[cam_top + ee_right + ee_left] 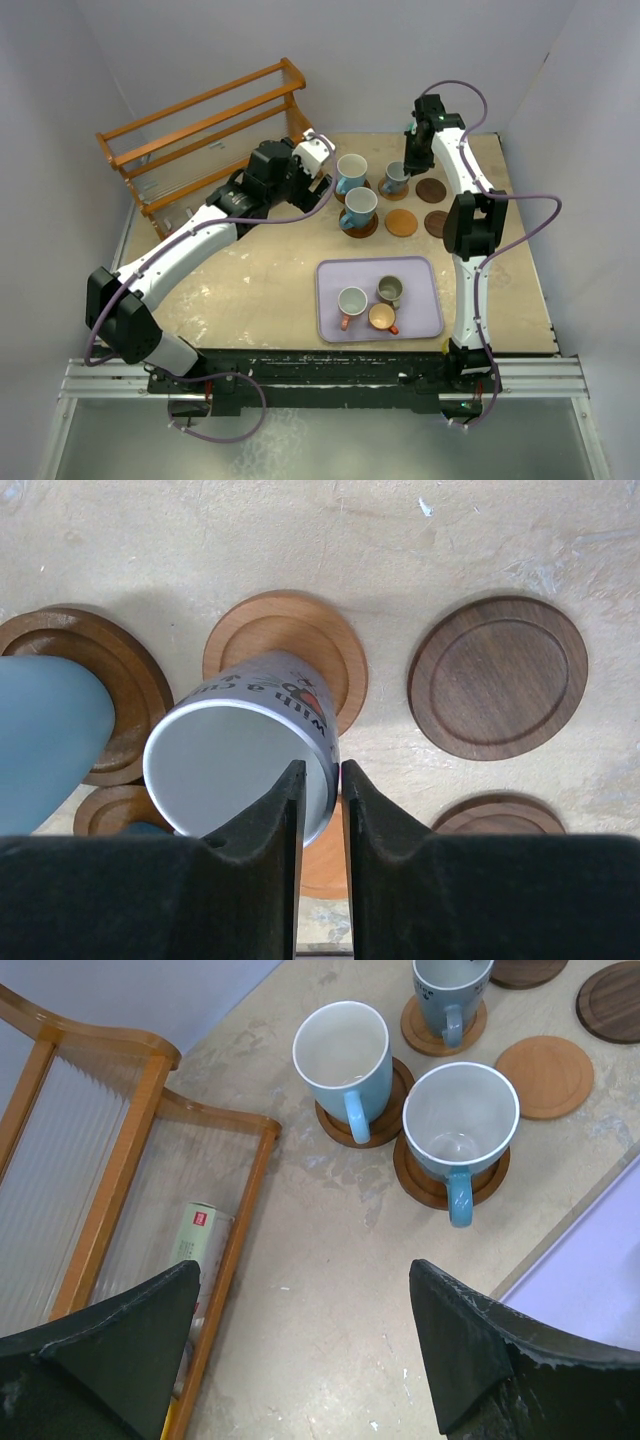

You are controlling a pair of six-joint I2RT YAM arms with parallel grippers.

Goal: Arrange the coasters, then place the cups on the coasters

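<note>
Two white-and-blue cups [342, 1055] stand on brown coasters [332, 1125] at the far middle of the tabletop [260, 290]. A third cup [240, 760] sits at 3 o'clock of the farther one, on a light brown coaster [285, 625].

The right tool [320, 770] hangs over that third cup with one finger inside the mouth and one outside. The rim runs through the narrow slit between them, and I cannot tell whether the jaws pinch the wall or merely stand beside it. The left tool [305, 1280] is spread wide and holds nothing. It hovers above bare tabletop between the wooden rack [120, 1160] and the two seated cups.

The step in hand looks like the release of the third cup. To do it well, the base should rest flat within the coaster's edge before the fingers part. From the wrist view it seems to sit there, though the near side of the base is hidden. The jaws should open until both fingers clear the wall, then rise straight up. A sideways drift would likely drag the rim and tip the cup or slide it off.

Three bare coasters [401, 222] lie between 3 and 6 o'clock of this cup. Three small cups [382, 318] stand on the lavender tray [428, 300] farther out at 6 o'clock, so the next reach should be a short one toward the robot.
</note>
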